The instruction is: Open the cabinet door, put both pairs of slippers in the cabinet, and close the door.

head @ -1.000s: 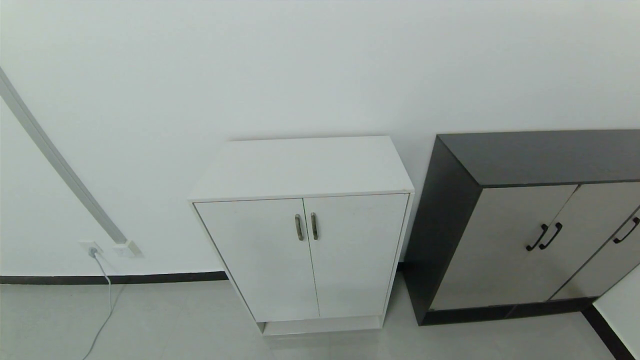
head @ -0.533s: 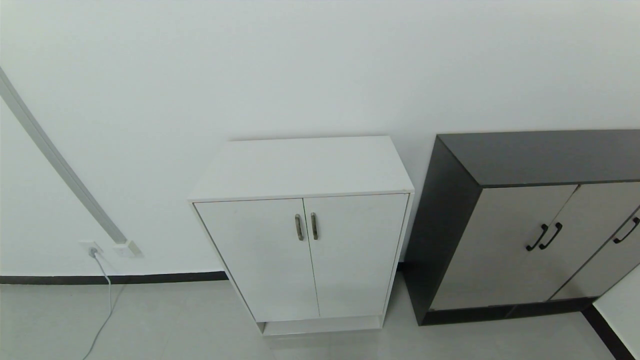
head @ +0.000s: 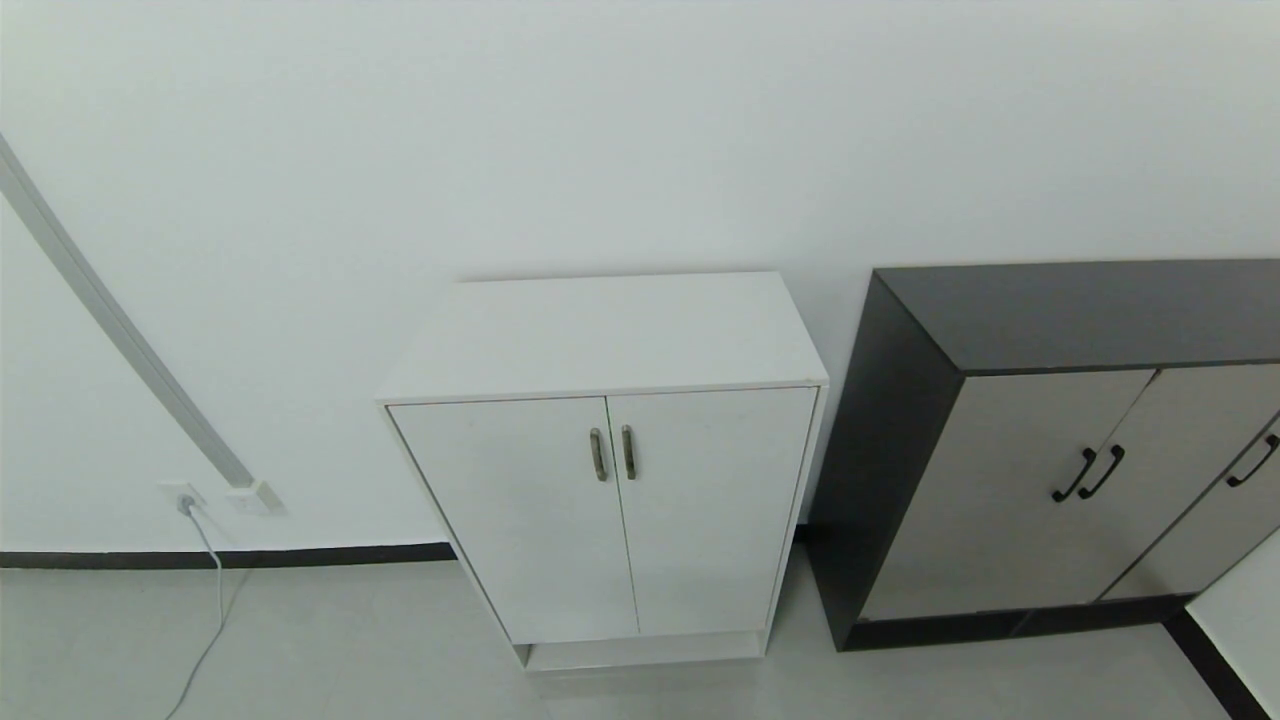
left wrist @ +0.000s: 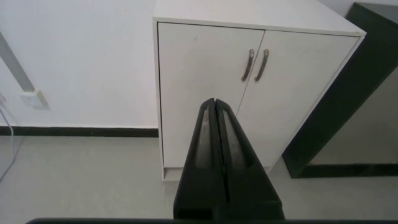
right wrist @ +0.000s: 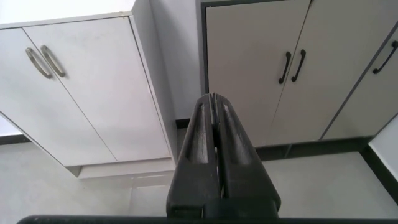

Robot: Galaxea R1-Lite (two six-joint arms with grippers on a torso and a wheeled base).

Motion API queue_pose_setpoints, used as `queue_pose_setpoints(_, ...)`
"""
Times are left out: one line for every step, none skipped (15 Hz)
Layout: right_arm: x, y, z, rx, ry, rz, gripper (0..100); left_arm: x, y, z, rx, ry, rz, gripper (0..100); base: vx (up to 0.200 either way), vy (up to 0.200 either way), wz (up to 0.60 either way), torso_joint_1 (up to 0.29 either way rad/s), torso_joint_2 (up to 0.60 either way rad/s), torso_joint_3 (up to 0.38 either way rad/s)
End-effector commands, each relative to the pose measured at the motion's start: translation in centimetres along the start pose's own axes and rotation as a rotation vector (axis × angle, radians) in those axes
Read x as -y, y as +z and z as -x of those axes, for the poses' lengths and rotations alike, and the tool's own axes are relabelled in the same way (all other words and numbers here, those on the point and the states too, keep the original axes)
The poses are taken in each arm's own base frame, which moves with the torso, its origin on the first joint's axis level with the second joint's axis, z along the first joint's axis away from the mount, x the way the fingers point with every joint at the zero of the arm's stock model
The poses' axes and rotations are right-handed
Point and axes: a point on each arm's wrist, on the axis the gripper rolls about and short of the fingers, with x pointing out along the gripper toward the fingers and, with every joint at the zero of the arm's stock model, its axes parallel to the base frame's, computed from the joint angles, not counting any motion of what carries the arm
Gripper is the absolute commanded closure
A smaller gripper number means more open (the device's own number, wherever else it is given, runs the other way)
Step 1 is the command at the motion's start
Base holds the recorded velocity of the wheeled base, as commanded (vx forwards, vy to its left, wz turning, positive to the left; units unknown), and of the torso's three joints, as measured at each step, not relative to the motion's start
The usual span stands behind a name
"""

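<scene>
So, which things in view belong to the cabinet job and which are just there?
For the job:
white cabinet, both doors shut
door handles
left gripper, shut
right gripper, shut

Just there:
dark cabinet, on the white one's right
wall socket
cable
wall duct

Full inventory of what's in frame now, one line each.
white cabinet: 1, white, centre against the wall, doors shut
door handles: 2, grey metal, side by side where its doors meet
dark cabinet: 1, black with grey doors, right of the white one
black handles: 3, black, on its doors
wall socket: 1, white, low on wall, left
grey cable: 1, grey, from socket to floor
cable duct: 1, grey, slanting down the wall
left hand: 1, black, shut, facing white cabinet
right hand: 1, black, shut, facing between the cabinets
</scene>
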Motion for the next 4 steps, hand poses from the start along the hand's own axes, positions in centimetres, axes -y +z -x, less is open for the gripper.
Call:
queue_pose_setpoints(0.0,0.01,-0.01,-0.002,-0.001,0.0,100,0.0,0.0,0.0,0.0,0.0,0.0,100,0.0,0.0,0.0,0.0,0.0,0.0)
queue_pose_setpoints(0.0,0.01,-0.01,-0.002,0.001,0.0,100,0.0,0.0,0.0,0.0,0.001,0.0,100,0.0,0.0,0.0,0.0,0.0,0.0)
queue_pose_setpoints(0.0,0.01,-0.01,-0.002,-0.001,0.0,100,0.0,0.0,0.0,0.0,0.001,0.001,100,0.0,0.0,0.0,0.0,0.0,0.0)
queue_pose_setpoints(0.0,0.01,-0.01,-0.002,0.001,0.0,100,0.0,0.0,0.0,0.0,0.001,0.001,100,0.0,0.0,0.0,0.0,0.0,0.0)
